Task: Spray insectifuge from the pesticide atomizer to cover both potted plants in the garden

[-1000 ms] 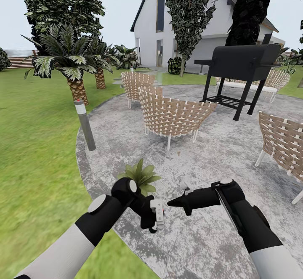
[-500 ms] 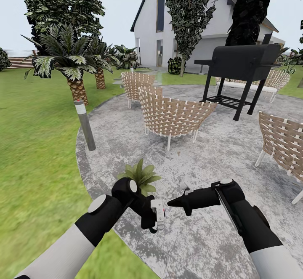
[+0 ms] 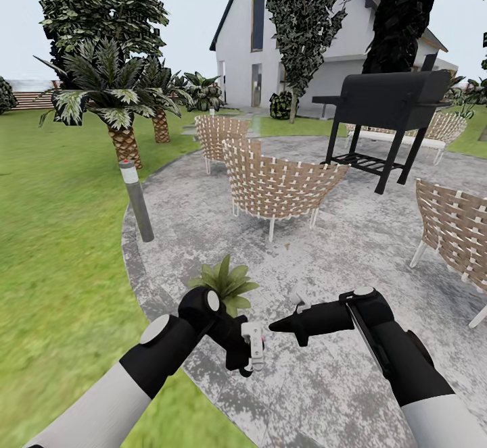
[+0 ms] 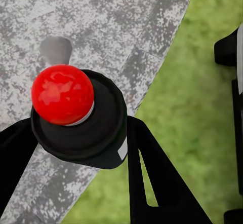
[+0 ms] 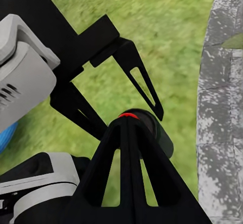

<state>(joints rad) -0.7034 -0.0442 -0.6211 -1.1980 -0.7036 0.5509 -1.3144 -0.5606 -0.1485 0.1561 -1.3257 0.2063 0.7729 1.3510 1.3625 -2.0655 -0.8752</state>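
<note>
nothing moved; left gripper hides most of pesticide atomizer.

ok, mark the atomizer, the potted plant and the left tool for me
pesticide atomizer (image 4: 83,120): left wrist view, dark shoulder below the red cap.
potted plant (image 3: 228,283): head view, leaf rosette centre.
left tool (image 3: 250,355): head view, between the fingertips.

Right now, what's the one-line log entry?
left gripper: shut on bottle | right gripper: shut, empty | plant: beside left arm, on patio

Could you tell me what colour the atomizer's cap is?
Red; the cap shows best in the left wrist view.
</note>
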